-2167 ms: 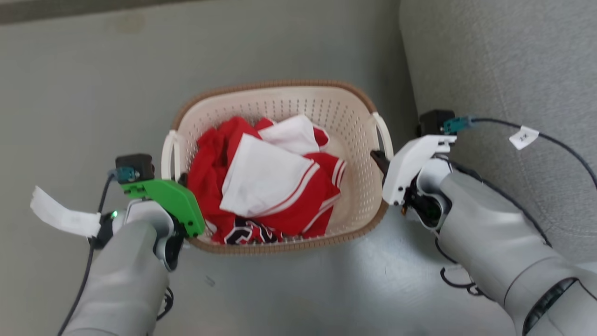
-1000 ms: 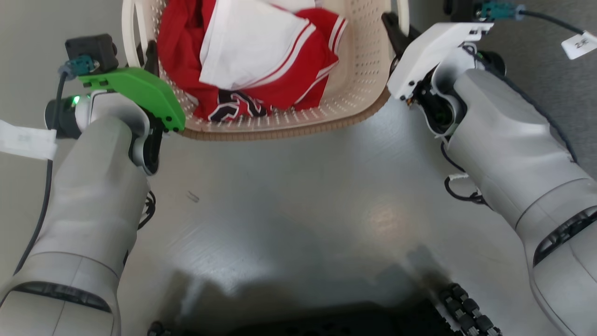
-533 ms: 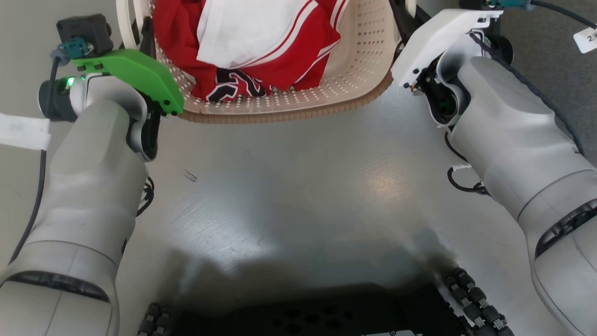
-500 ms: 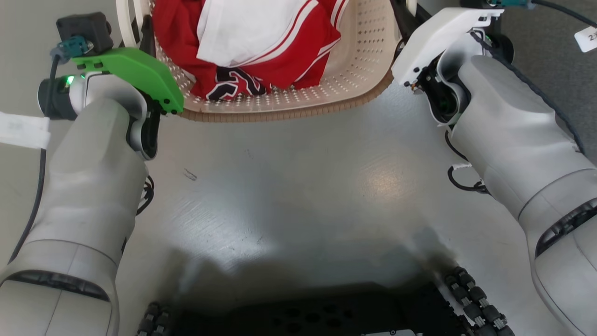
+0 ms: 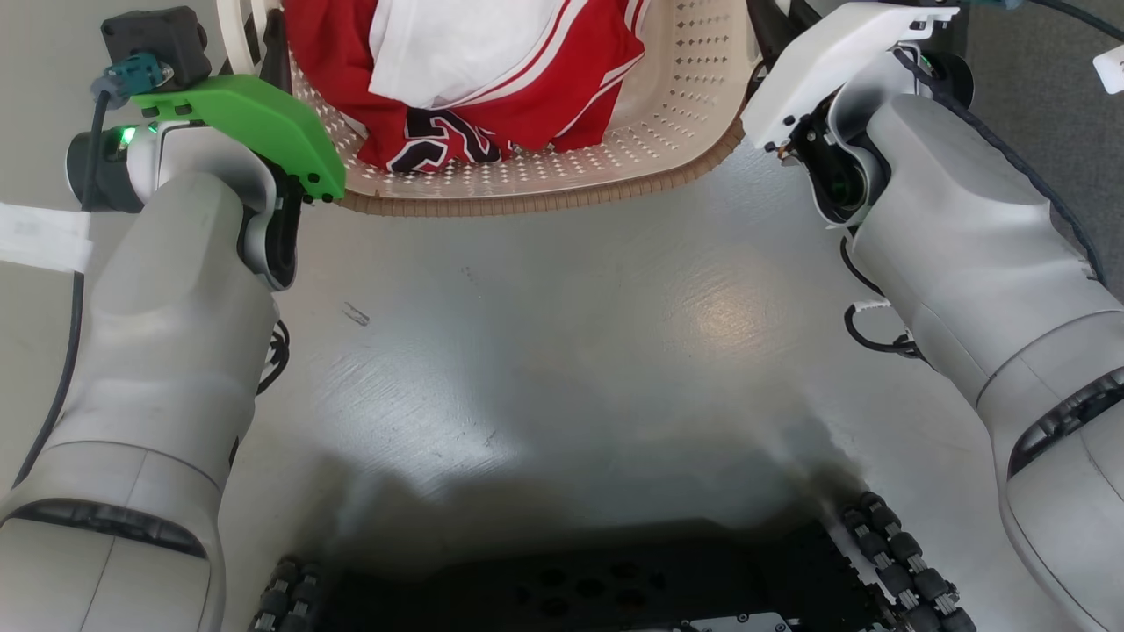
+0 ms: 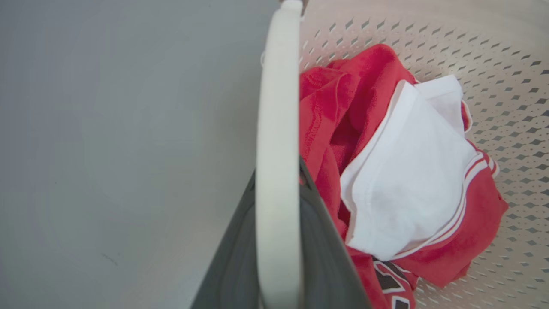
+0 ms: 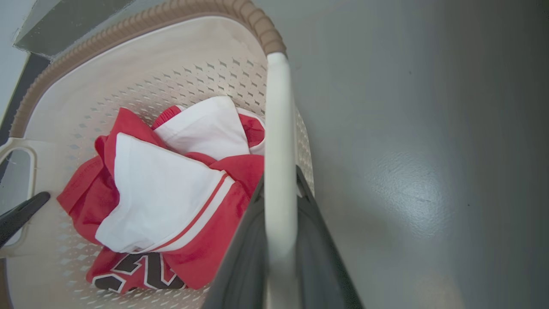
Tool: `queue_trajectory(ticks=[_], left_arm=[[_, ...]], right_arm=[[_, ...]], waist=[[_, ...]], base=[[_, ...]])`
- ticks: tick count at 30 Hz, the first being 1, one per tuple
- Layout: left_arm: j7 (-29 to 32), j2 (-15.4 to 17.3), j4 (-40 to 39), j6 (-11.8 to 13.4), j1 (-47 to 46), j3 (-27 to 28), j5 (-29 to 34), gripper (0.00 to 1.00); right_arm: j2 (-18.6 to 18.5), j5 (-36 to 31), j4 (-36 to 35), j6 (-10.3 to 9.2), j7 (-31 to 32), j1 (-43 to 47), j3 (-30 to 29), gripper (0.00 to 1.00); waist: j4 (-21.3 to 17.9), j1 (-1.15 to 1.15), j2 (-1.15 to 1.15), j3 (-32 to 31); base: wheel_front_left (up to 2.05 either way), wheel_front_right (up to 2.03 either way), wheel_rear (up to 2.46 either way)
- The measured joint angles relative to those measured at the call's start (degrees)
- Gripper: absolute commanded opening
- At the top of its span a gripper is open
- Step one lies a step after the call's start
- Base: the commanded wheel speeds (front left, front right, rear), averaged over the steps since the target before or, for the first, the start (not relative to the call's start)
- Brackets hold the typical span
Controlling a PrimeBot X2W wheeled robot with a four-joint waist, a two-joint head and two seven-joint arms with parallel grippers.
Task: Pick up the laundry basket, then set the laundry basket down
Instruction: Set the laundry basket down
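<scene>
Pinching the handles (image 6: 274, 128) of the laundry basket (image 5: 527, 204) between closed fingers (image 6: 326, 240), left gripper (image 6: 278, 169) and right gripper (image 7: 279, 180) are risking slipping if lifting unevenly.

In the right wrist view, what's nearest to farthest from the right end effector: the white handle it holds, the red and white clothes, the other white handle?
From the right end effector:
1. White plastic side handle, between its fingers.
2. Crumpled red and white clothes, left of it.
3. Other white plastic side handle, at the view's left edge.
</scene>
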Motion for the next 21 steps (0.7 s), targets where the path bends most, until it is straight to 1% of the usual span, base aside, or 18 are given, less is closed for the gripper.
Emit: queue_trajectory(ticks=[4, 14, 15, 16, 17, 18, 19, 21], left_arm=[[0.0, -0.04, 0.18, -0.12, -0.2, 0.09, 0.15, 0.0], [-0.01, -0.21, 0.33, -0.2, -0.44, 0.71, 0.47, 0.0], [-0.01, -0.23, 0.34, -0.21, -0.45, 0.73, 0.53, 0.0], [-0.01, -0.24, 0.36, -0.21, -0.46, 0.75, 0.53, 0.0], [-0.01, -0.25, 0.38, -0.23, -0.46, 0.77, 0.54, 0.37], [-0.01, -0.25, 0.4, -0.29, -0.46, 0.8, 0.54, 0.87], [-0.02, -0.26, 0.38, -0.47, -0.46, 0.82, 0.55, 1.0], [-0.04, -0.35, 0.44, -0.76, -0.46, 0.97, 0.55, 1.0]], right_arm=[[0.02, 0.0, 0.3, 0.33, -0.01, -0.02, -0.26, 0.0], [0.07, 0.0, 0.6, 0.4, -0.26, -0.12, -0.66, 0.0], [0.07, -0.01, 0.64, 0.4, -0.26, -0.14, -0.7, 0.15], [0.08, -0.01, 0.67, 0.4, -0.3, -0.18, -0.75, 0.45], [0.08, -0.01, 0.7, 0.4, -0.52, -0.29, -0.85, 1.0], [0.09, -0.01, 0.77, 0.41, -0.52, -0.39, -1.01, 1.0], [0.14, -0.01, 0.79, 0.42, -0.55, -0.51, -1.13, 1.0], [0.29, -0.01, 0.79, 0.46, -0.68, -0.8, -1.32, 1.0]], waist=[[0.07, 0.0, 0.0, 0.18], [0.08, 0.0, 0.0, 0.56], [0.08, 0.0, 0.0, 0.59], [0.08, 0.0, 0.0, 0.62], [0.08, 0.0, 0.0, 0.65], [0.08, 0.0, 0.0, 0.66], [0.08, 0.0, 0.0, 0.67], [0.07, 0.0, 0.0, 0.67]], base=[[0.0, 0.0, 0.0], [0.0, 0.0, 0.0], [0.0, 0.0, 0.0], [0.0, 0.0, 0.0], [0.0, 0.0, 0.0], [0.0, 0.0, 0.0], [0.0, 0.0, 0.0], [0.0, 0.0, 0.0]])
